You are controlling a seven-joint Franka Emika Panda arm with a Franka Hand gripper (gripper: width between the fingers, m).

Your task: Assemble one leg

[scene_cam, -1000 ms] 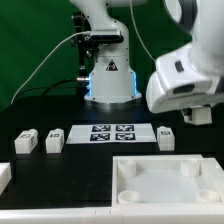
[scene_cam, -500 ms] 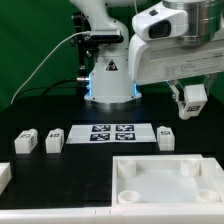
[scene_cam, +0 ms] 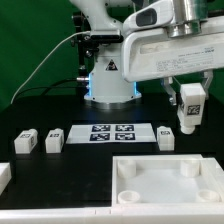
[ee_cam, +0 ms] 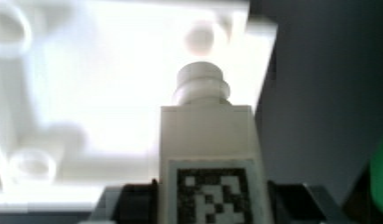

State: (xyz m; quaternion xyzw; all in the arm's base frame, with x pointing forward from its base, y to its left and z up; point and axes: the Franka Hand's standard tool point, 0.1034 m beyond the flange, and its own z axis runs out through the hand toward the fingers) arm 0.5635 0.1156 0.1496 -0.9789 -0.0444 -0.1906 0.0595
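Note:
My gripper (scene_cam: 189,97) is shut on a leg (scene_cam: 190,108), a small white block with a black-and-white tag, and holds it in the air at the exterior view's right, above the table. In the wrist view the leg (ee_cam: 211,150) sits between the dark fingers (ee_cam: 138,200), tag facing the camera, its round peg end pointing at the large white panel (ee_cam: 81,90) below. Three more legs lie on the table: two at the exterior view's left (scene_cam: 27,141) (scene_cam: 54,140) and one (scene_cam: 166,136) just below the held one.
The marker board (scene_cam: 110,132) lies mid-table. The large flat white panel (scene_cam: 165,180) with round corner sockets lies at the front. A white part (scene_cam: 4,178) shows at the left edge. The robot base (scene_cam: 108,75) stands behind.
The arm has swung toward the exterior view's left with the leg in its grip. The leg has turned from tilted to upright and sits higher.

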